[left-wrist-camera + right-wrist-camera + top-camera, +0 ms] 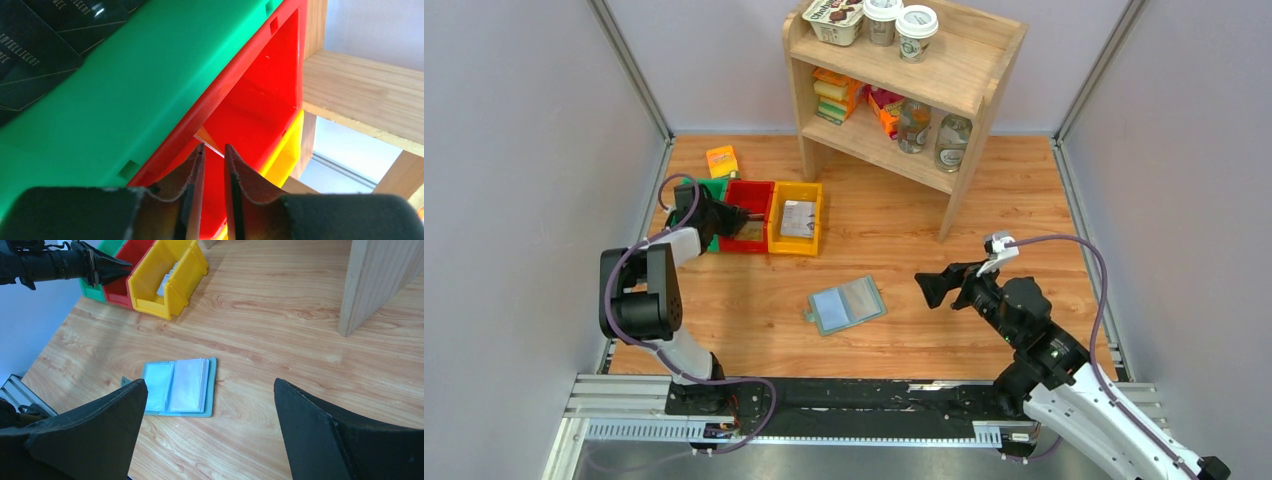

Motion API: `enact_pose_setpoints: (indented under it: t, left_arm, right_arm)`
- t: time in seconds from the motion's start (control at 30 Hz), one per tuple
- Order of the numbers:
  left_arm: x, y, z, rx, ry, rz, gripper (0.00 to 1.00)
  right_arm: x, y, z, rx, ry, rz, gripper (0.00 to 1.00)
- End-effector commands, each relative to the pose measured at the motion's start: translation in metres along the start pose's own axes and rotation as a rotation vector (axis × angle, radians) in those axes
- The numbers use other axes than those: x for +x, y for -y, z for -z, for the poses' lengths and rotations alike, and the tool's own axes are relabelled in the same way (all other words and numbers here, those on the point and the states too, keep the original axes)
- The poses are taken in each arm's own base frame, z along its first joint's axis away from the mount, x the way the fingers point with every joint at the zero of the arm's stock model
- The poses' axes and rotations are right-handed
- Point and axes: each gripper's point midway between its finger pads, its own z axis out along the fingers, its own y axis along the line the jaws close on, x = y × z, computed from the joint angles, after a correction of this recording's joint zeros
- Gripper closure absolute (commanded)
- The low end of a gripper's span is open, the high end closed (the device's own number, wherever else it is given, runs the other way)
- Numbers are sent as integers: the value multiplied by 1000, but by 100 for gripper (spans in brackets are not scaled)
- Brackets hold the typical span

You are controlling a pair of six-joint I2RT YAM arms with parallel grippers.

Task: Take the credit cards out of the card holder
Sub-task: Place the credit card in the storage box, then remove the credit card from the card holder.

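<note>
**Right gripper**: the jaws are spread fully wide and hold nothing. It is suspended above the counter.

**Card holder**: it lies open and flat on the counter, ahead of and below the right gripper, nearer its left finger. The pocket panels face up and neither finger touches it.

**Left gripper**: the jaws are parted by a narrow gap with a thin orange-and-white card visible between them. The tips are over the red bin. In the wrist view the green bin lies left of the tips and the yellow bin lies right of them.

**Pale flat item**: it rests in the yellow bin, just beyond the left gripper's tips.
</note>
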Motion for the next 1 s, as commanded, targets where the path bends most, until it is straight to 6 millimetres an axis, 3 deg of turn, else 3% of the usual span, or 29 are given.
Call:
enact_pose_setpoints:
  t: [0.0,0.13,0.3,0.5,0.63,0.67,0.77,0.83,0.97]
  left_arm:
    - [-8,0,11,-47,21,-24,68]
    - [-7,2,25,-66,24,-49,62]
    - [-2,3,48,-75,18,-78,61]
    - [19,10,96,-47,-13,-214,60]
    - [54,8,132,-25,-37,-380,60]
    - [75,11,144,-1,-73,-436,60]
    - [106,12,168,45,-104,-555,60]
    - [145,12,181,101,-192,-641,60]
    - [194,3,190,141,-311,-733,60]
  right_arm:
    - [-29,-7,8,-7,73,5,0]
    - [-29,-8,10,-9,61,5,0]
    - [-23,-15,8,-37,7,14,0]
    - [2,-29,-9,-87,-157,-4,0]
    - [21,-39,-26,-116,-284,-31,0]
    - [26,-41,-29,-123,-313,-38,1]
    - [36,-47,-42,-131,-383,-58,7]
    - [43,-52,-50,-138,-429,-75,11]
    - [64,-57,-67,-111,-554,-113,21]
